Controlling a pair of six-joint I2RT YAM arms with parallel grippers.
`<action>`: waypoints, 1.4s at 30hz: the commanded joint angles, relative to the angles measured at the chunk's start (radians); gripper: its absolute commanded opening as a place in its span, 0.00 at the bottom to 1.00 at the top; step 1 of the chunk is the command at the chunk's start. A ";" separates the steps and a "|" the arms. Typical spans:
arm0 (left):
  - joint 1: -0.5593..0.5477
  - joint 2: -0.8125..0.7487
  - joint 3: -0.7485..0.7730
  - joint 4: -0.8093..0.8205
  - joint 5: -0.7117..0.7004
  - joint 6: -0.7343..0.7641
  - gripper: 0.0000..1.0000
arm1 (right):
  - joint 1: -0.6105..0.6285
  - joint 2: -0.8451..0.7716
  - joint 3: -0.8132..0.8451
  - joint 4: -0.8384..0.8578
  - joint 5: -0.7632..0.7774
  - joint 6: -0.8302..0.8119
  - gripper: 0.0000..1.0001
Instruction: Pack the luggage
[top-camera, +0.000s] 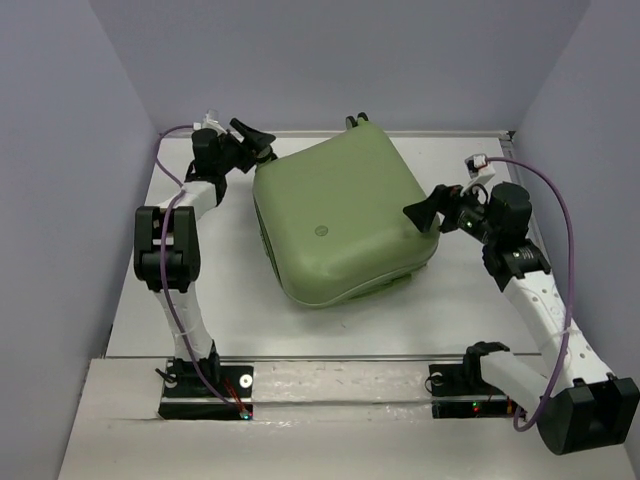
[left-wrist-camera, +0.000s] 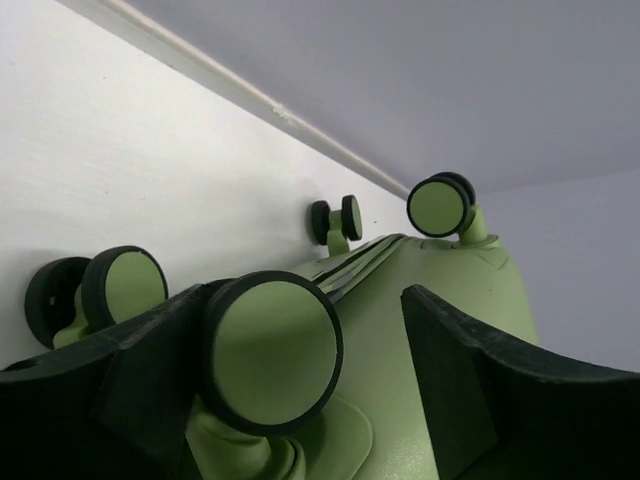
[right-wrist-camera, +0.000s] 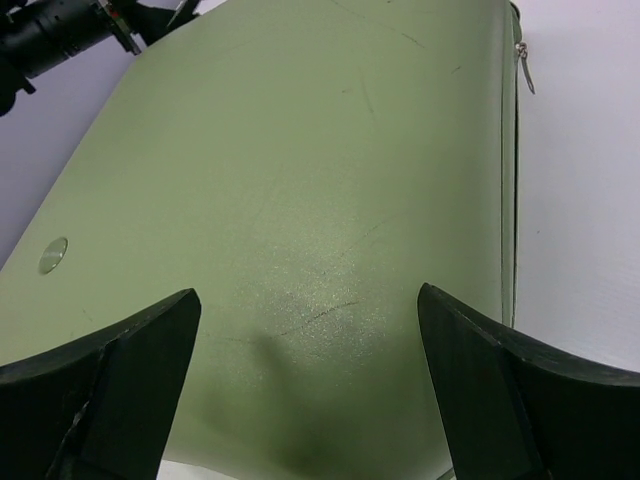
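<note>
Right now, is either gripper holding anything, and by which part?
Nothing is clamped. The left gripper is open, with a wheel of the luggage between its fingers; the right gripper is open over the same luggage.

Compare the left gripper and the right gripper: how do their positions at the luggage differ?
The left gripper straddles a wheel at the far left corner of the luggage; the right gripper is over its smooth shell. The left gripper faces the wheeled end; the right gripper faces the broad top. Both are open, gripping nothing.
</note>
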 joint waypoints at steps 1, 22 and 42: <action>-0.053 0.030 -0.039 0.317 0.092 -0.179 0.74 | 0.034 -0.048 -0.060 0.003 -0.066 0.042 0.95; -0.053 -0.294 0.259 0.129 0.123 -0.169 0.06 | 0.034 -0.136 -0.180 0.020 -0.030 0.086 0.96; -0.005 -0.458 -0.139 -0.087 0.026 0.000 0.06 | 0.034 -0.246 -0.131 -0.115 0.023 0.094 0.94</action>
